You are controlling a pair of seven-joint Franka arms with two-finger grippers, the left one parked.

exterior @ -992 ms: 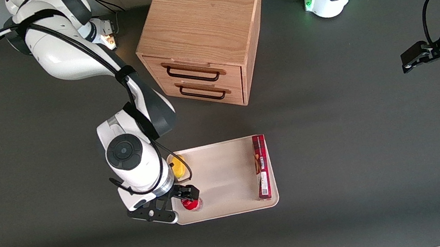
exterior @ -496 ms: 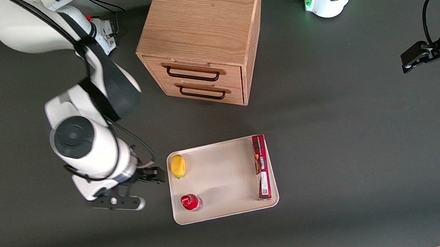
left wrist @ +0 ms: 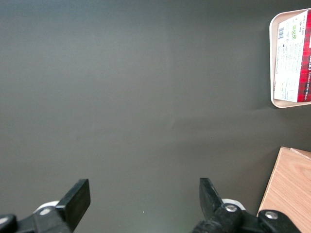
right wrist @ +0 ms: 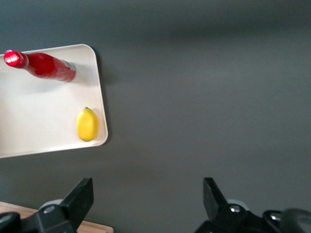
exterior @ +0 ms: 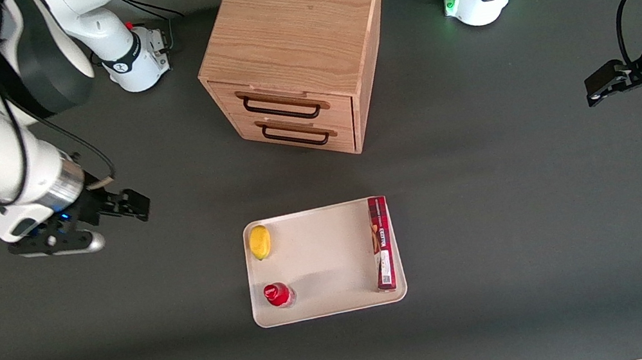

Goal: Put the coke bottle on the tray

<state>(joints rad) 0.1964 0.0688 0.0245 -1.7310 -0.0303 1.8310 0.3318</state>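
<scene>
Standing upright on the tray [exterior: 321, 258], cap up, the coke bottle [exterior: 278, 294] sits well apart from the spread-fingered gripper [exterior: 126, 206].

We see a matt dark grey bench [exterior: 495, 209], a smooth matt cream tray [exterior: 321, 258], a glossy red plastic coke bottle [exterior: 278, 294], a grained wooden cabinet [exterior: 294, 21], and the gripper [exterior: 133, 206] with matt black fingers [right wrist: 80, 196] spread wide over the working arm's end.

Your claw [exterior: 133, 206], fingers spread, hangs over bare dark grey bench [exterior: 495, 209] well clear of the cream rectangular tray [exterior: 321, 258]. On that tray the small red coke bottle [exterior: 278, 294], yellow lemon [exterior: 259, 242] and long red box [exterior: 382, 243] line the edges, leaving its middle open.
</scene>
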